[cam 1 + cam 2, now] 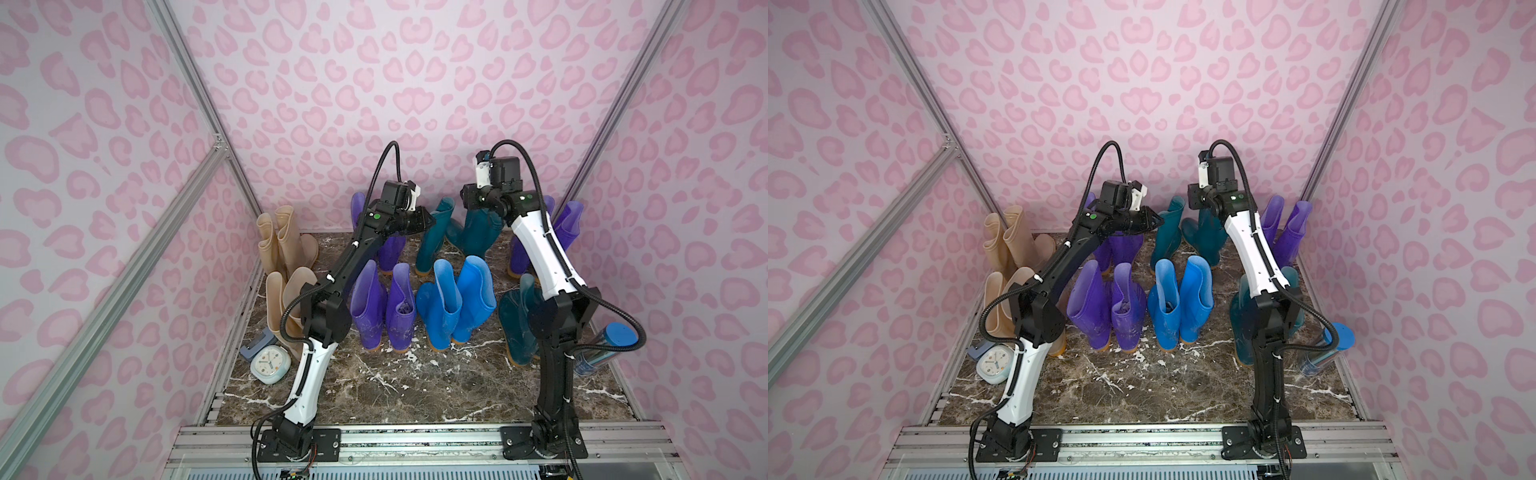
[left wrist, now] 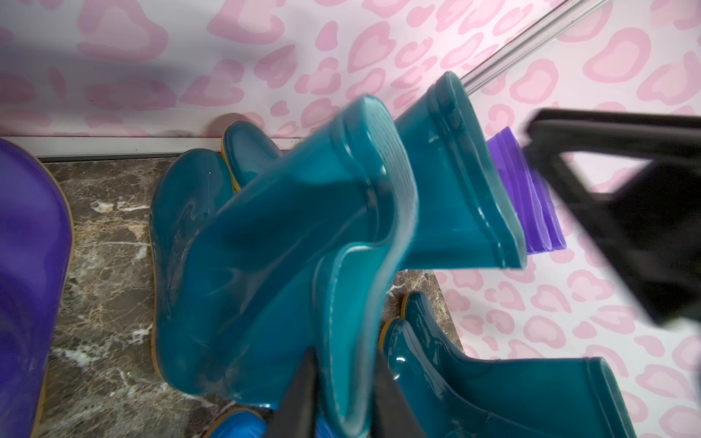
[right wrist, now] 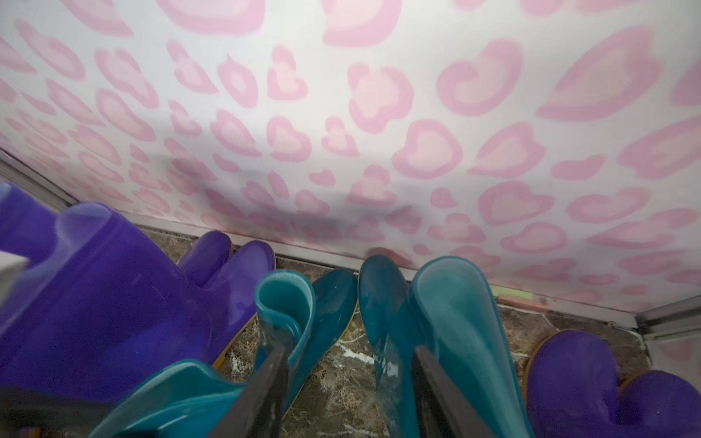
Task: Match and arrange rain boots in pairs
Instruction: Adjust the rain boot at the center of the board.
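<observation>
Left gripper (image 2: 346,354) straddles the teal boot (image 2: 265,246) cuff; whether clamped, I cannot tell. Right gripper (image 3: 349,349) stands apart. I'd withdraw vertically.

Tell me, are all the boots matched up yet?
Nearly. Done: beige boots, purple boots, blue boots and front teal boots stand in same-colour pairs. In hand: the left hand straddles the rim of a back teal boot; the right hand hangs open over that pair. Left: probably straightening that pair, then letting go and backing away.
</observation>
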